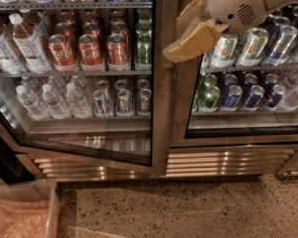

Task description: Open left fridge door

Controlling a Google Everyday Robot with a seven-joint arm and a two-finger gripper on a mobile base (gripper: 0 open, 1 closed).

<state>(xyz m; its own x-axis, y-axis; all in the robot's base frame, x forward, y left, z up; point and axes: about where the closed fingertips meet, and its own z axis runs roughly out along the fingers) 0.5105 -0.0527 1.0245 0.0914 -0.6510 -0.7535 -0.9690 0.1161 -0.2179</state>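
Note:
The left fridge door (160, 108) is a glass pane in a wide brushed-steel frame. Behind the pane are red cans (91, 48) and clear water bottles (49, 100). The door's lower edge slants away from the base grille, so it stands slightly ajar. My gripper (191, 33), tan with a white wrist housing, is at the upper right. It is against the steel upright where the two doors meet, at the height of the red-can shelf. The door's handle is not clearly visible.
The right twin door (248, 128) shows green-white and blue cans. A steel grille (213, 160) runs along the fridge base. A clear plastic bin (25, 209) with pinkish contents sits at the bottom left on the speckled floor (188, 207).

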